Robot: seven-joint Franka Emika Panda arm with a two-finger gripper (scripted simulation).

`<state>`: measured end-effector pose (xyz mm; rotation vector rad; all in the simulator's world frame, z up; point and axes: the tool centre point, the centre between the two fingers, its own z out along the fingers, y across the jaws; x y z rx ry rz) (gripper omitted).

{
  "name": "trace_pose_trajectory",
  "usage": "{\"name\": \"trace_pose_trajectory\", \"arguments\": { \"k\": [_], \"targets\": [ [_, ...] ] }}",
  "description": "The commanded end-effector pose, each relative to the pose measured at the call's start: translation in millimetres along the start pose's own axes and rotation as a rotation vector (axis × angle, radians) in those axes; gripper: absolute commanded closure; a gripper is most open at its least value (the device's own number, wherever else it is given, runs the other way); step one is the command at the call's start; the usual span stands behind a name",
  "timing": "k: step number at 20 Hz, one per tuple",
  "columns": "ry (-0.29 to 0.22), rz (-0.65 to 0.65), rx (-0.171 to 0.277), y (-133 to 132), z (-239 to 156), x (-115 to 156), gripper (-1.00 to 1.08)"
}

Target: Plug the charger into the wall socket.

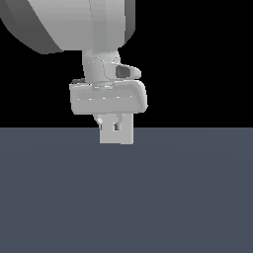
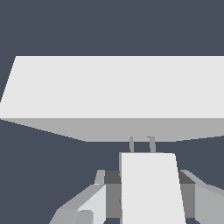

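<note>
In the wrist view, the charger [image 2: 151,188] is a small white block held between the fingers [image 2: 87,205] of my gripper [image 2: 148,197], which is shut on it. Its two thin prongs [image 2: 131,144] point at the wall socket [image 2: 113,87], a wide white plate just ahead, and their tips reach its shaded face. A tiny orange dot [image 2: 148,137] shows at one prong tip. In the exterior view, my gripper [image 1: 109,123] hangs low in front of the white wall socket [image 1: 126,136]. There the charger cannot be told apart from the plate behind it.
A flat dark grey-blue floor [image 1: 173,197] spreads around the socket in both views. The arm's large pale links [image 1: 74,24] fill the upper part of the exterior view against a black background.
</note>
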<state>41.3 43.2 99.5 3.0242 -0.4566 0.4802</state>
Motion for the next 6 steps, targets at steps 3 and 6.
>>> {"name": "trace_pose_trajectory", "arguments": {
  "k": [3,6],
  "targets": [
    [0.001,0.000,0.000,0.1,2.5,9.1,1.08],
    [0.001,0.000,-0.001,-0.1,2.9,10.4,1.08]
  ]
}}
